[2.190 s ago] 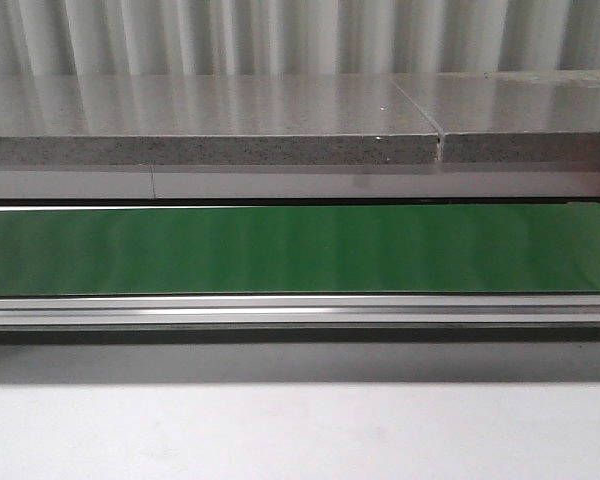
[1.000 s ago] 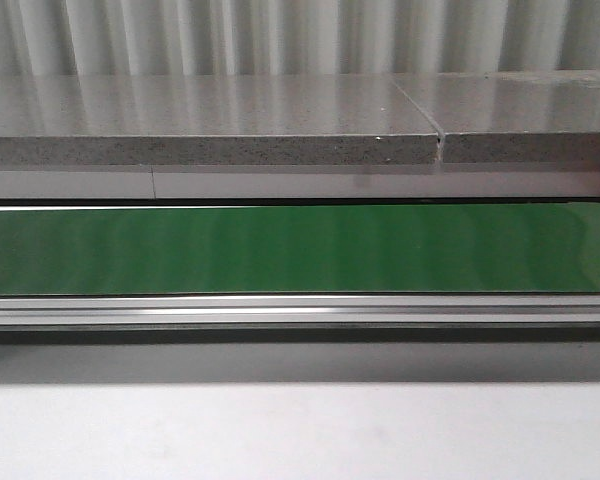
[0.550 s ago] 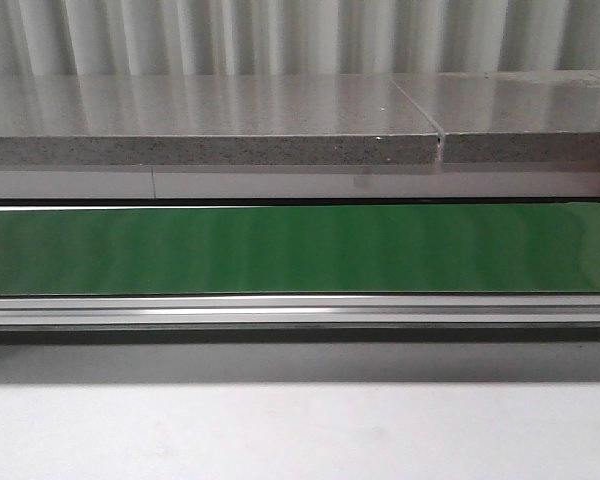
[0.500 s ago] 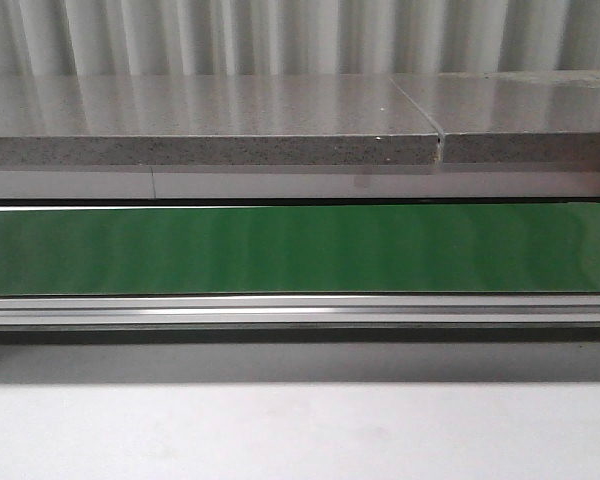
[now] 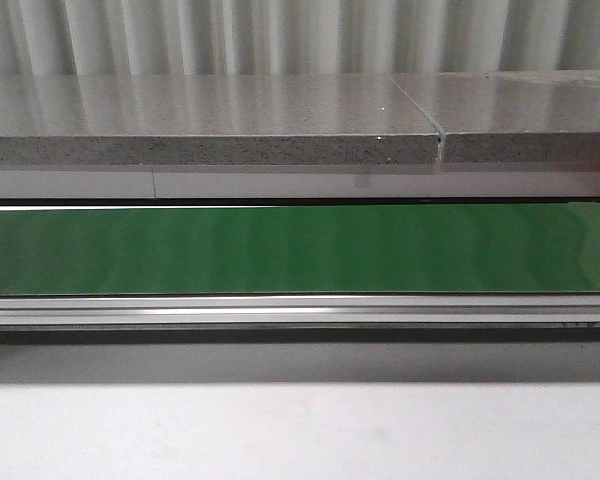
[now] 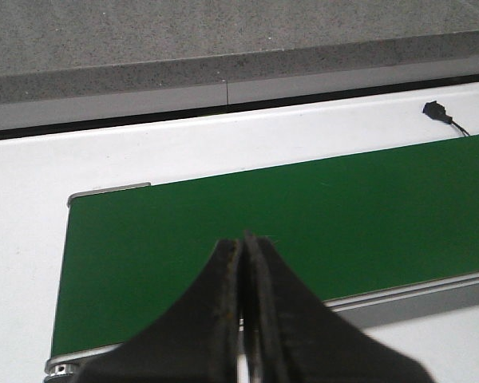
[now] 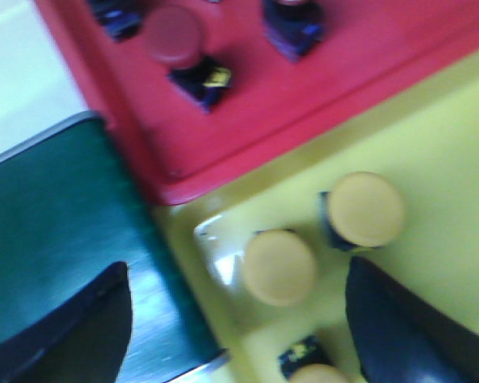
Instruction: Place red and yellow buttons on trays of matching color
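The left gripper (image 6: 242, 247) is pressed together over the green belt (image 6: 303, 215). The right gripper (image 7: 239, 319) is wide apart above two yellow buttons (image 7: 279, 267) in the yellow tray (image 7: 447, 144), with the red tray (image 7: 367, 72) at 12 o'clock.

Yellow buttons (image 7: 280, 266) in yellow tray (image 7: 447, 136); red buttons (image 7: 174, 36) in adjoining red tray (image 7: 367, 64)

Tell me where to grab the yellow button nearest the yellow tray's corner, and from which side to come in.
Grip the yellow button by the rim of its round cap, coming down from above. Its flat cap faces the camera and hides its base, so it seems upright. The open right gripper hangs over it; a second yellow button is close by, so keep the fingers clear of it.
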Controlling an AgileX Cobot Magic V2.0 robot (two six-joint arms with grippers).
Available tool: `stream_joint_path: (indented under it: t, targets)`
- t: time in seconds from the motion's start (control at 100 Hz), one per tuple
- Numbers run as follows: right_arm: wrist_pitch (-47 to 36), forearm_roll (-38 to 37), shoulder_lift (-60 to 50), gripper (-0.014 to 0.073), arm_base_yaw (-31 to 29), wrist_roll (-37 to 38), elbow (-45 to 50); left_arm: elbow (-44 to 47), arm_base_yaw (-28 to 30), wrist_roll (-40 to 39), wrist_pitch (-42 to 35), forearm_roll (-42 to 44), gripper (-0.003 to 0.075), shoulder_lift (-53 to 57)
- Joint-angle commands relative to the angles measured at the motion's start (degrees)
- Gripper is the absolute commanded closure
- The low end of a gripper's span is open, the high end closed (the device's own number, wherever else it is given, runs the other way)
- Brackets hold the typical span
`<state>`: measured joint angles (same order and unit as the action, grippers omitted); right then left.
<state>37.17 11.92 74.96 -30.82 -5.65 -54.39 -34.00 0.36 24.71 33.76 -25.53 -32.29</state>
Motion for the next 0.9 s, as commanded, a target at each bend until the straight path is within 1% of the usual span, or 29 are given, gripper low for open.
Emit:
stream_joint_path:
  t: [0.0,0.11,0.25,0.41,0.48,0.55,0.69,0.76,0.89]
  targets:
    - [-2.05,0.93,-3.59,0.0045,5.57,-2.05,-2.03,-1.46,-0.46,0.08,-3.79,-1.59,0.074,-0.09]
    - [-2.32,0.87,-6.24,0.0045,12.22,-2.67,-2.03,-1.46,-0.46,0.08,-3.79,-1.59,0.074,-0.09]
    - [-2.69,0.87,-10.4,0.0045,18.09,-4.73,-1.91,-1.46,-0.46,0.08,-3.79,-1.59,0.074,-0.09]
    - [-5.46,0.87,-16.49,0.0046,22.32,-7.4,-0.33,-1.46,-0.46,0.08,-3.79,-1.59,0.074,-0.09]
    - [-7.41,0.87,-19.83,0.0068,23.35,-7.7,1.68,-1.46,-0.46,0.08,-3.79,-1.59,0.074,-0.09]
    - [-9.01,0.87,-23.41,0.0109,23.78,-7.92,4.02,-1.46,-0.46,0.08,-3.79,-1.59,0.074,-0.09]
    - [-10.71,0.87,-31.0,0.0221,24.45,-9.54,8.9,-1.46,-0.46,0.08,-3.79,-1.59,0.074,-0.09]
    - [-10.73,0.87,-35.02,0.0286,24.54,-9.83,11.25,-1.46,-0.46,0.08,-3.79,-1.59,0.074,-0.09]
    - [-10.84,0.87,-42.04,0.0444,24.54,-9.83,15.54,-1.46,-0.46,0.08,-3.79,-1.59,0.074,-0.09]
